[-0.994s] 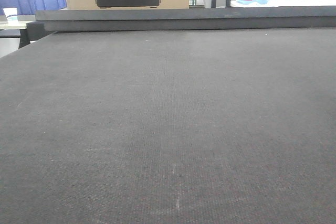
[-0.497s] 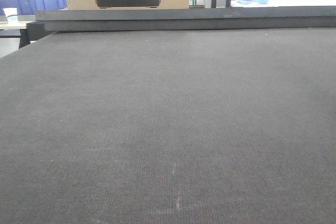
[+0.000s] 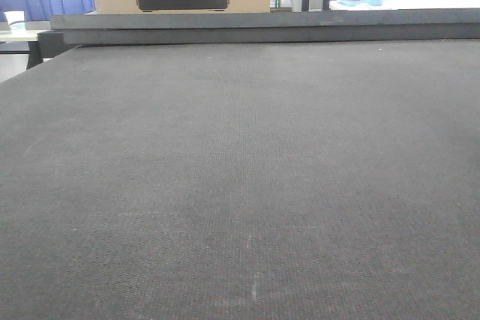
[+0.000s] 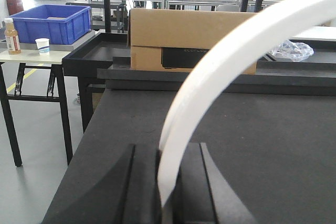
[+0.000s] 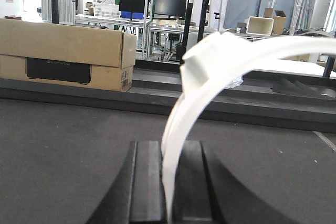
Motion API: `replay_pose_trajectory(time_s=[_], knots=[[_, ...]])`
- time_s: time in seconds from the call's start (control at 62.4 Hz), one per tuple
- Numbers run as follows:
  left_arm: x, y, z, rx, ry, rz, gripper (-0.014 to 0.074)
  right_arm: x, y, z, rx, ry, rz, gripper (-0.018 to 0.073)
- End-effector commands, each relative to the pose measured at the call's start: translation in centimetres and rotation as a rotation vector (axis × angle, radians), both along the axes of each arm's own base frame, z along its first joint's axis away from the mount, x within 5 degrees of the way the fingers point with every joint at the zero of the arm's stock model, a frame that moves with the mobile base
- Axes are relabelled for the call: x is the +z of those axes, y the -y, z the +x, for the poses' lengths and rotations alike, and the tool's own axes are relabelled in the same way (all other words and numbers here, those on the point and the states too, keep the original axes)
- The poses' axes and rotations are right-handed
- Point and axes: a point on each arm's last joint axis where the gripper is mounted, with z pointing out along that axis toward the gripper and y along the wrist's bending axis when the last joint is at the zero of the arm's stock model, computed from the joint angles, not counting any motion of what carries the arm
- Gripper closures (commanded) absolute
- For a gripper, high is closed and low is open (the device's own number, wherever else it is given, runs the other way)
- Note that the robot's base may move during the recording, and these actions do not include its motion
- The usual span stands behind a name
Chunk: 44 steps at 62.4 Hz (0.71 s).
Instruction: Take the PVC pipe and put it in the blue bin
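We see the left tool (image 4: 167, 187) clenched on a long, flat white arc strip (image 4: 236, 48). The strip stands up from between the 2 dark fingers and sweeps up and to the right, out past the edge of the left wrist view.

The right tool (image 5: 167, 187) is grasping a curved white piece (image 5: 210, 66). Its lower end is pinched between the fingers. From there the thick white piece rises to a blocky section and curves off to the right, above the dark surface. We cannot make out a tab hole from this angle.

Under both tools lies the dark, textured bench (image 3: 240, 185), which runs back to a raised black ledge. A cardboard box (image 4: 184, 30) with a black panel on its face stands behind that ledge.

The blue bin (image 4: 50, 22) sits on a light side bench (image 4: 31, 56) to the left of the dark bench, well apart from both tools. Just in front of the bin we see 1 white cup (image 4: 42, 45) and 1 bottle (image 4: 11, 36) with a white cap.
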Motion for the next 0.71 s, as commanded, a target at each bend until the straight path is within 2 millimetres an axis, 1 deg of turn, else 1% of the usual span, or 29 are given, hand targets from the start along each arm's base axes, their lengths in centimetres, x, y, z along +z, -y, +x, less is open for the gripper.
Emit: replay_pose_trajectory(time_s=[0.0,0.69], knots=[[0.61,0.02,-0.22,-0.003,0.04,-0.009,0.0707,0.42,0.02,-0.23,0.001,0.029,-0.007,0.07],[0.61,0.02,-0.22,-0.003,0.04,-0.009,0.0707,0.42,0.02,-0.23,0.001,0.029,-0.007,0.07]])
